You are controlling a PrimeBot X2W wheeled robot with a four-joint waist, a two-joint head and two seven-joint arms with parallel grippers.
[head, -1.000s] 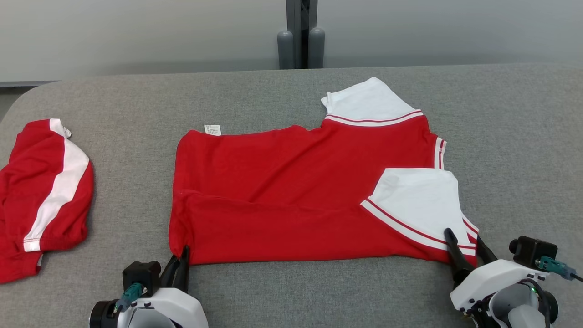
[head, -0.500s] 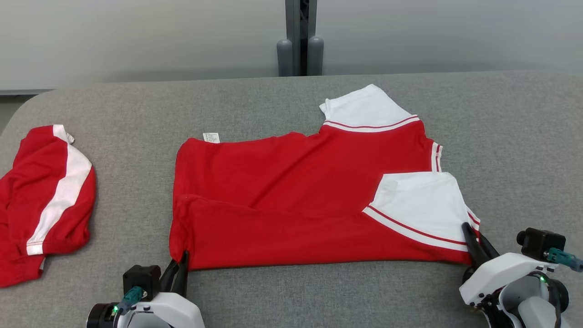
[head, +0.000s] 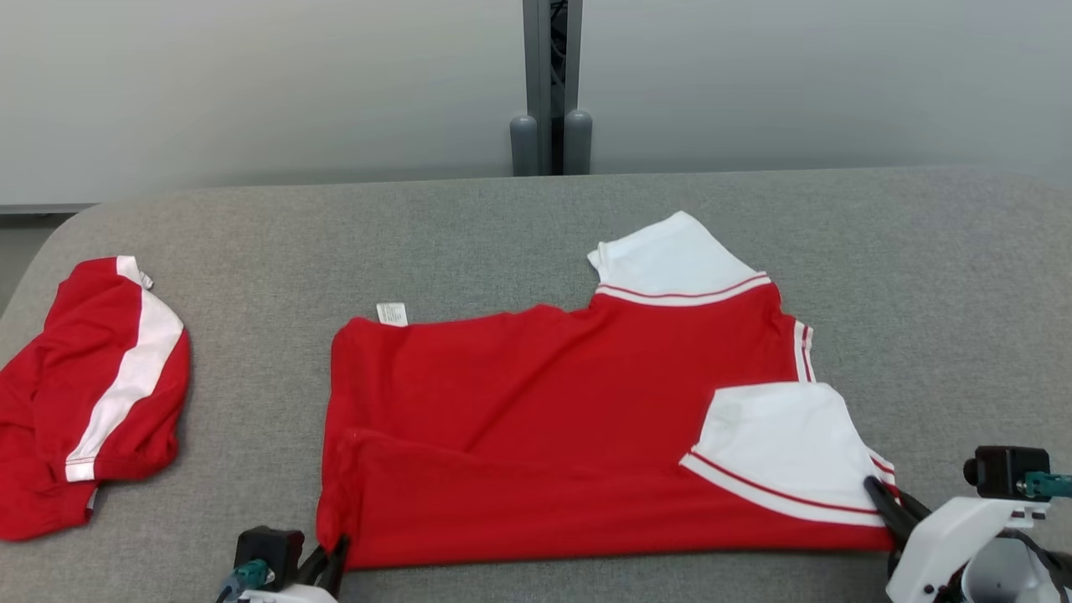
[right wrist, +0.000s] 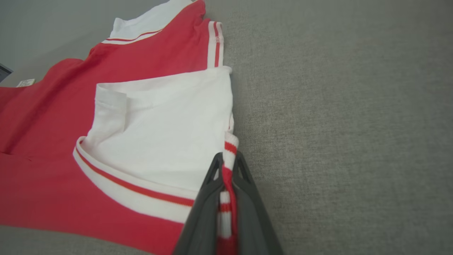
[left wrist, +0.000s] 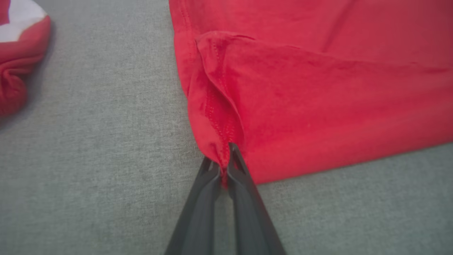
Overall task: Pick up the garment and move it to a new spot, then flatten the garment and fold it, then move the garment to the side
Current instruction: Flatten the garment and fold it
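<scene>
Currently we pinch the garment (head: 544,419) at both near corners: left gripper (head: 335,557) on the red hem (left wrist: 219,117), right gripper (head: 881,492) on the striped trim (right wrist: 229,145). It lies partly folded on the table (head: 921,251), well apart from a red bundle (head: 50,419).

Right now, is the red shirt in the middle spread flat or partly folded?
Partly folded: the shirt has its near edge turned over onto the body, with a white sleeve lying on top.
</scene>
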